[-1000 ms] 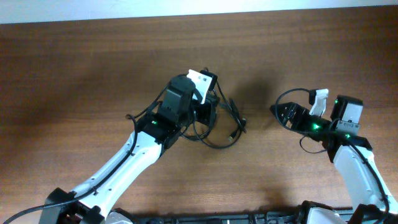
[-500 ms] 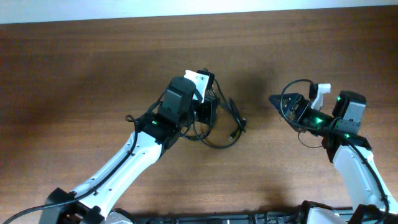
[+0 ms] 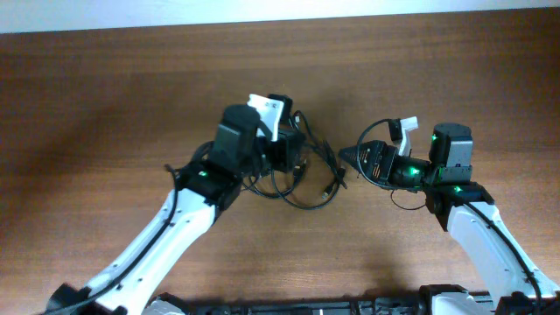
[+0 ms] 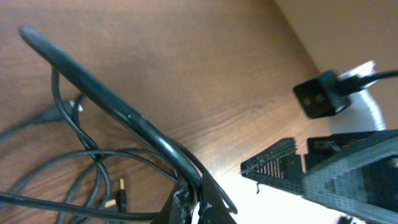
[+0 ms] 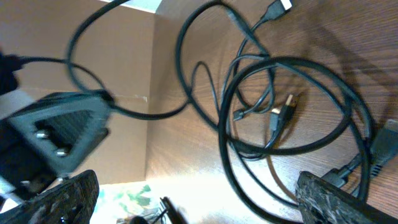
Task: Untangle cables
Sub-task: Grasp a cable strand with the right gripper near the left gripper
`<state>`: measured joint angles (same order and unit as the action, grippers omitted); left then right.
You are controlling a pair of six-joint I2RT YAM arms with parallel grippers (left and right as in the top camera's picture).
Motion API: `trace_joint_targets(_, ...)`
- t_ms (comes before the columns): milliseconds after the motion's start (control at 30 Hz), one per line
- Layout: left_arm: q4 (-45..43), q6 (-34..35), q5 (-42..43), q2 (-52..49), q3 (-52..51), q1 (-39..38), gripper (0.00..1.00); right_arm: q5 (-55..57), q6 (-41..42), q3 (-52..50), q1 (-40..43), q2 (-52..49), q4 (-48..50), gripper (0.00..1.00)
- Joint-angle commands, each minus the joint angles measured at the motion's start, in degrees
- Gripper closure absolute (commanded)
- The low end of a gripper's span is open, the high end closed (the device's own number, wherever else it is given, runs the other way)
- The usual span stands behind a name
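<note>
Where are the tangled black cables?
In the overhead view the cables lie in the middle of the table, pinched at their left by the shut left tool, with the open right tool just to their right.

2 arms (image 3: 171,227), 1 cable tangle (image 3: 311,204), 1 wood tbl (image 3: 105,105)

The bench (image 3: 105,96) is bare along its far side and its whole left, giving wide passage; the cables (image 4: 127,114) sprawl in loops at the middle, barring a low approach; the left arm (image 3: 175,227) slants from the near edge into them, left jaws closed on a strand; the right jaws, spread wide, stand just right of the loops; the right arm (image 3: 477,236) blocks the near right.
</note>
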<state>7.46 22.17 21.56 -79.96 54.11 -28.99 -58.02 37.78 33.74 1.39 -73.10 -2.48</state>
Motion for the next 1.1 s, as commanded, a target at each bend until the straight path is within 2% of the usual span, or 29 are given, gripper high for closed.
trace_joint_targets(0, 0.2, 0.3, 1.6, 3.0, 0.9, 1.8, 1.0, 1.7, 0.7, 0.3, -0.4, 0.0, 0.2, 0.01)
trace_joint_targets(233, 2.8, 0.3, 2.4, 3.3, 0.9, 1.9, 1.0, 2.1, 0.7, 0.3, -1.2, 0.0, 0.2, 0.01)
trace_joint_targets(300, 2.5, 0.3, 7.0, 6.7, 0.9, 3.2, 1.0, 5.7, 0.7, 0.3, -4.2, 0.0, 0.2, 0.01)
trace_joint_targets(400, 2.5, -1.4, 3.9, 9.8, 0.9, 4.1, 1.0, 9.4, 0.7, 0.3, -8.2, 0.0, 0.2, 0.01)
trace_joint_targets(767, -0.5, -0.4, 4.1, 6.0, 0.9, 3.9, 1.0, 15.0, 0.7, 0.3, -10.5, 0.0, 0.1, 0.01)
trace_joint_targets(900, -1.6, 4.9, 0.0, 3.4, 0.9, 3.9, 1.0, 15.2, 0.7, 0.3, -10.5, 0.0, 1.1, 0.01)
trace_joint_targets(1067, -2.3, 7.0, 0.1, -0.8, 0.9, 3.8, 1.0, 15.2, 0.7, 0.3, -10.5, 0.0, 4.9, 0.01)
